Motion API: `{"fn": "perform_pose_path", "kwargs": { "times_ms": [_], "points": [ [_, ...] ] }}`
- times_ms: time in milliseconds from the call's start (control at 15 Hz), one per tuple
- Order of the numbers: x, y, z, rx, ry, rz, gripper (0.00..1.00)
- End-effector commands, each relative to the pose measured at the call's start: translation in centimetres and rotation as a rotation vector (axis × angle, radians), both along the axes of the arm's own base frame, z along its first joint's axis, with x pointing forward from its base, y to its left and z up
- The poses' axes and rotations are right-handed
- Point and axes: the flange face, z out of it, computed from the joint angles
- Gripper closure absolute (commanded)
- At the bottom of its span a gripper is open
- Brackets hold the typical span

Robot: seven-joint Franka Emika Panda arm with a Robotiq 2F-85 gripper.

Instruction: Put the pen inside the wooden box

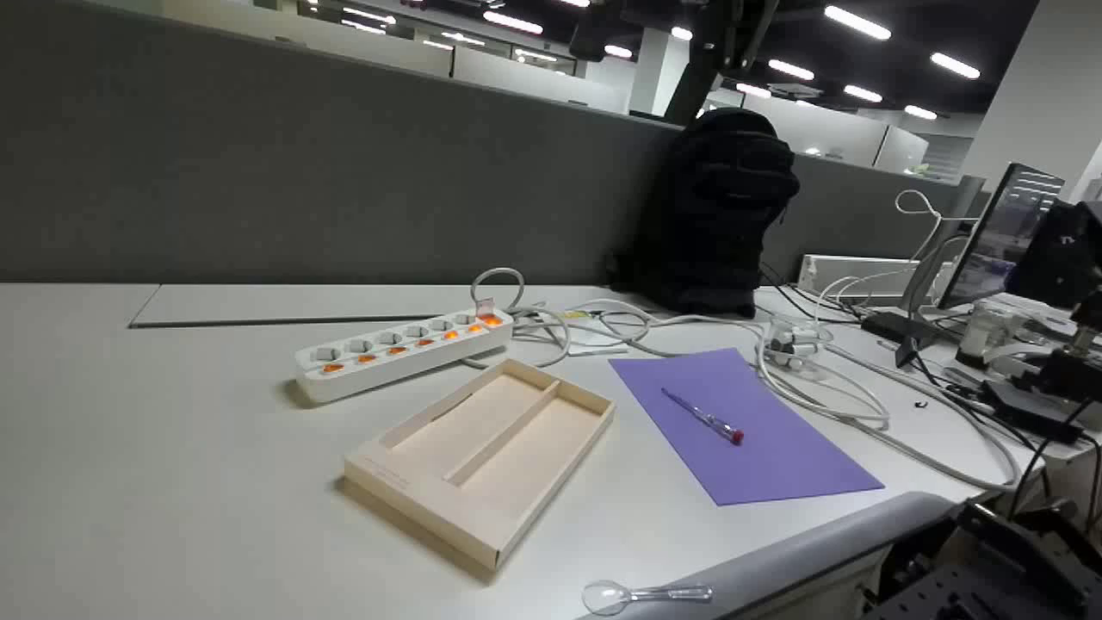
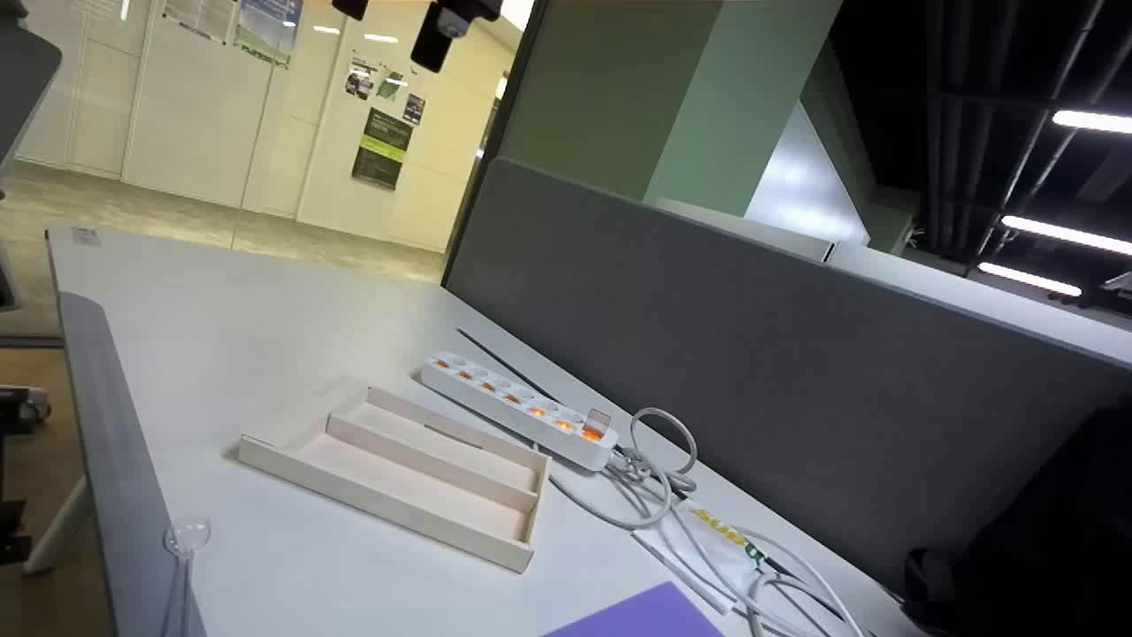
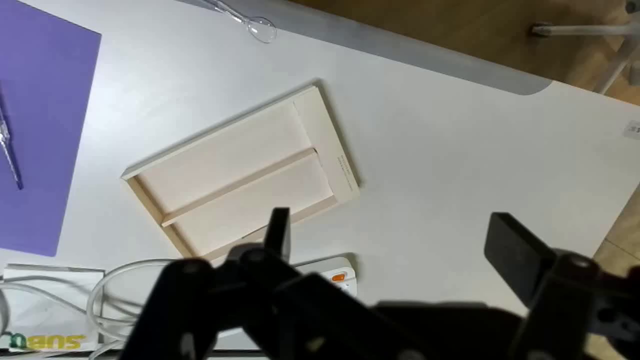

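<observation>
Pen point(image 1: 703, 416), slim, red at one end: lying flat on a purple sheet point(image 1: 770, 430), outside the wooden box point(image 1: 482, 461).

Wooden box: pale, shallow, with a lengthwise divider; resting on the counter point(image 1: 172, 482) near a power strip point(image 1: 409, 366), apart from the sheet.

Counter: white, with a grey border point(image 3: 400, 47) along one edge.

Power strip: white, orange switches, some glowing.

Cables point(image 3: 91, 302): white, looped and tangled, some lying over a white packet point(image 3: 30, 320) with yellow and green lettering.

Spoon point(image 1: 646, 594): clear, lying partly over the grey border.

End effector point(image 3: 390, 232), in the wrist view: spread wide, holding nothing.

Room: grey partition point(image 1: 327, 181) standing along the back of the counter, in both exterior views; black backpack point(image 1: 719, 224) upright before it; monitor point(image 1: 1003, 237) farther along; ceiling lights point(image 1: 857, 22) glowing beyond the partition. In an exterior view, posters point(image 2: 383, 149) on a pale wall point(image 2: 195, 133); in the wrist view, brown floor point(image 3: 450, 30) and a pale furniture leg point(image 3: 585, 31) past the counter's edge.
</observation>
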Motion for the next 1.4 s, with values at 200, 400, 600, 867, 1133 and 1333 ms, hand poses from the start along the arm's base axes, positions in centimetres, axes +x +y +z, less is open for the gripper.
{"fn": "perform_pose_path", "kwargs": {
  "times_ms": [200,400,600,867,1133,1333],
  "points": [
    [0.0,0.0,0.1,0.000,0.001,0.000,0.00],
    [0.0,0.0,0.1,0.000,0.001,0.000,0.00],
    [0.0,0.0,0.1,0.000,0.001,0.000,0.00],
    [0.4,-1.3,-0.3,-0.002,-0.030,-0.052,0.00],
    [1.8,-5.6,-1.6,-0.018,-0.154,-0.211,0.00],
    [2.8,-9.4,-3.4,-0.054,-0.259,-0.301,0.00]
  ]
}}
